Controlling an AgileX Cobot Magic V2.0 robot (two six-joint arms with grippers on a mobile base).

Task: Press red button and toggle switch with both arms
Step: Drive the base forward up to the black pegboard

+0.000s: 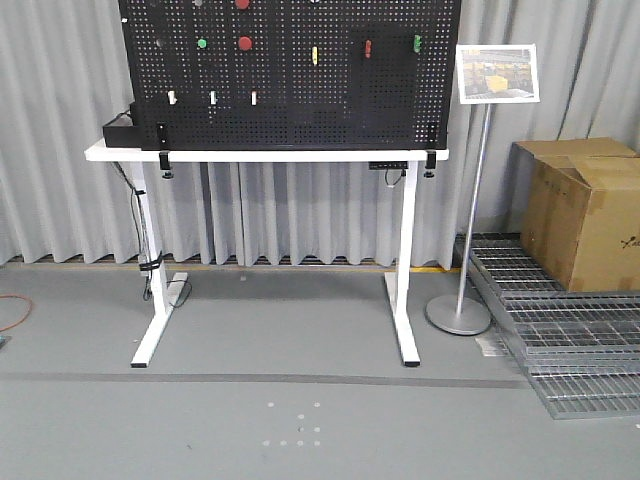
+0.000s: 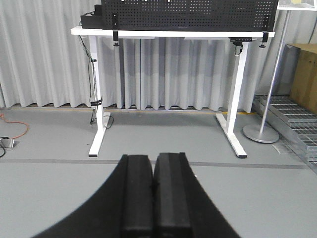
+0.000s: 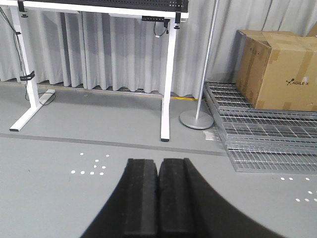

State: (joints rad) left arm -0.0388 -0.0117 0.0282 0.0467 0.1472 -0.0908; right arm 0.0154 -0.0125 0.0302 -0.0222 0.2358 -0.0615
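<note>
While both grippers sit well apart from bench (image 1: 270, 154), black pegboard (image 1: 300, 120) stands upright on it, facing front camera. Cardboard box (image 1: 585, 210) on floor at right. Left gripper (image 2: 153, 161): fingers pressed together, nothing between. Right gripper (image 3: 158, 163): same. Red button (image 1: 245, 43) on pegboard upper left, just right of green button (image 1: 202, 43) (second red button (image 1: 242, 4) at top edge above); domed face points outward, axis horizontal. Toggle switch too small to make out.

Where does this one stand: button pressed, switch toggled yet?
Nothing looks done. The left gripper and right gripper are shut, empty, and well short of the pegboard. The red button is untouched; the toggle switch is too small to pick out. Approach and both presses remain.
</note>
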